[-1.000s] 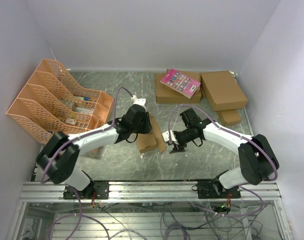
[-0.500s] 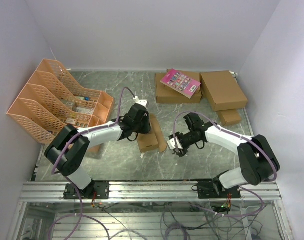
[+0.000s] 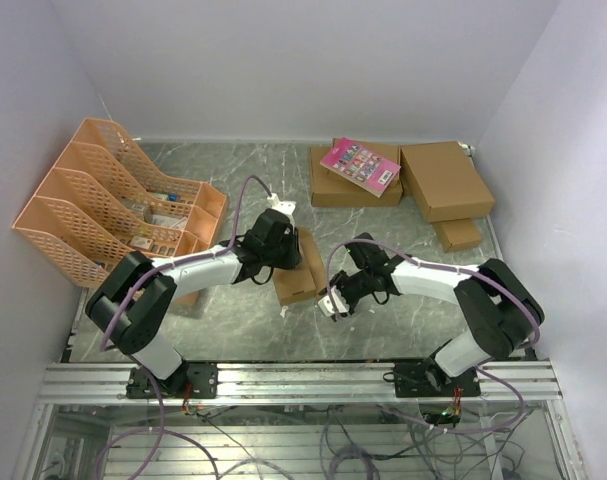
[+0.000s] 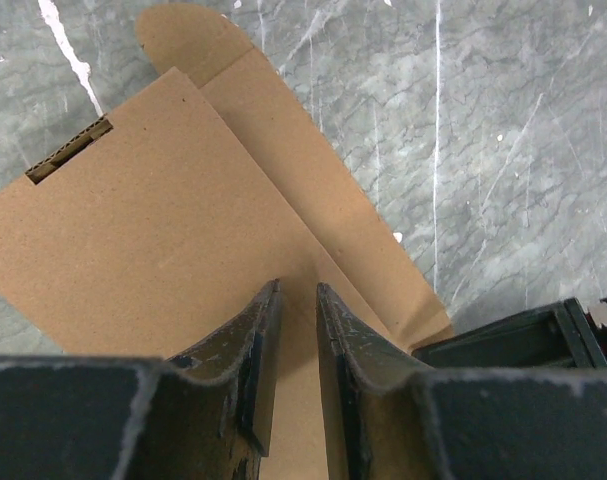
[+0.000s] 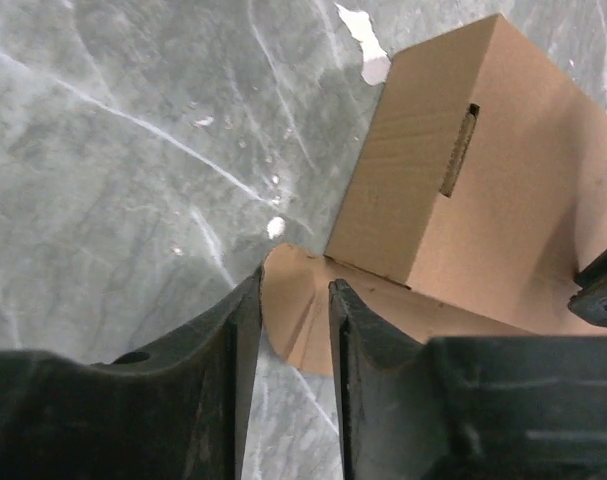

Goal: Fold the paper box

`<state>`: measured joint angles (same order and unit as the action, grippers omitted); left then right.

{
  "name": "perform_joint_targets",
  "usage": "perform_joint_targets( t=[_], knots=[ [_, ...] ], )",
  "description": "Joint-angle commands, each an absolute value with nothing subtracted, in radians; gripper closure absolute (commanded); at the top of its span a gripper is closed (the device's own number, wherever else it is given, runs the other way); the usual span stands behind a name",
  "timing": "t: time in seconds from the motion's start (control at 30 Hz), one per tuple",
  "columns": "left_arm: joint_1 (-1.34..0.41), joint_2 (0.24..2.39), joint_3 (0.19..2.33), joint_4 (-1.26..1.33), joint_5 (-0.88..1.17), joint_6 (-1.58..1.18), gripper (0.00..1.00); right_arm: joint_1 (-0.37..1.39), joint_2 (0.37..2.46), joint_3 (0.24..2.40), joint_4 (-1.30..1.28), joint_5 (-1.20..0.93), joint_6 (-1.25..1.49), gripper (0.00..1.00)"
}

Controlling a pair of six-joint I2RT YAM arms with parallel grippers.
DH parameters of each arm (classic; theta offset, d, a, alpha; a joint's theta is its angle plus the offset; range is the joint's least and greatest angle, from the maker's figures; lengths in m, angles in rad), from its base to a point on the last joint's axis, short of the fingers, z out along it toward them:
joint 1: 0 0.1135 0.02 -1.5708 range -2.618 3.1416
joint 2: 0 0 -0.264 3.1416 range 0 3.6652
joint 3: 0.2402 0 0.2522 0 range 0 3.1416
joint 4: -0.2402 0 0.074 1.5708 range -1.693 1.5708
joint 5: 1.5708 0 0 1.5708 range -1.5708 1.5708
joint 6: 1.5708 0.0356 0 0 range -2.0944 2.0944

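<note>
Peach plastic lattice file rack (image 3: pixel 103 205) stands at the table's far left, on the grey marbled tabletop (image 3: pixel 233 330). The left gripper (image 4: pixel 295 290) is set down on the top panel of the plain brown cardboard paper box (image 3: pixel 295 282), which sits partly formed near the table's middle, between the two arms. Its jaws stand a narrow gap apart; whether any cardboard is pinched between them cannot be determined. A rounded tab of the box sticks out at its right-hand near side. The right gripper (image 5: pixel 293 275) is low at that tab, jaws partly apart with the tab in the gap; a firm grip cannot be confirmed. Far right: two larger flat brown boxes (image 3: pixel 445 178), one bearing a pink booklet (image 3: pixel 360 165), and a small brown box (image 3: pixel 457 233) beside them, all well apart from the grippers.
</note>
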<state>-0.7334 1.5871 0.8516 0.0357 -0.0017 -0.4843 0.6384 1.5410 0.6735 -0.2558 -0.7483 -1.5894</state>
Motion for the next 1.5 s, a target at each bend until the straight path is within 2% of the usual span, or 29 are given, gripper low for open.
perform_joint_targets(
  t=[0.0, 0.1, 0.3, 0.43, 0.57, 0.93, 1.47],
  knots=[
    [-0.725, 1.576, 0.81, -0.005, 0.055, -0.448, 0.68, 0.648, 1.564, 0.663, -0.15, -0.672, -1.546, 0.72],
    [-0.72, 1.565, 0.802, 0.005, 0.071, -0.448, 0.68, 0.647, 1.56, 0.647, -0.139, -0.653, -1.552, 0.78],
    [-0.706, 1.551, 0.799, 0.018, 0.094, -0.45, 0.68, 0.646, 1.548, 0.625, -0.096, -0.629, -1.519, 0.79],
    [-0.7, 1.548, 0.798, 0.018, 0.102, -0.445, 0.67, 0.645, 1.544, 0.64, -0.119, -0.66, -1.49, 0.93],
    [-0.698, 1.54, 0.787, 0.028, 0.118, -0.427, 0.67, 0.644, 1.544, 0.665, -0.157, -0.679, -1.461, 0.99],
    [-0.693, 1.561, 0.798, 0.031, 0.172, -0.359, 0.67, 0.63, 1.621, 0.804, -0.313, -0.741, -1.279, 0.99],
    [-0.658, 1.562, 0.792, 0.057, 0.213, -0.364, 0.67, 0.59, 1.762, 0.994, -0.574, -0.837, -1.176, 1.0]
  ],
)
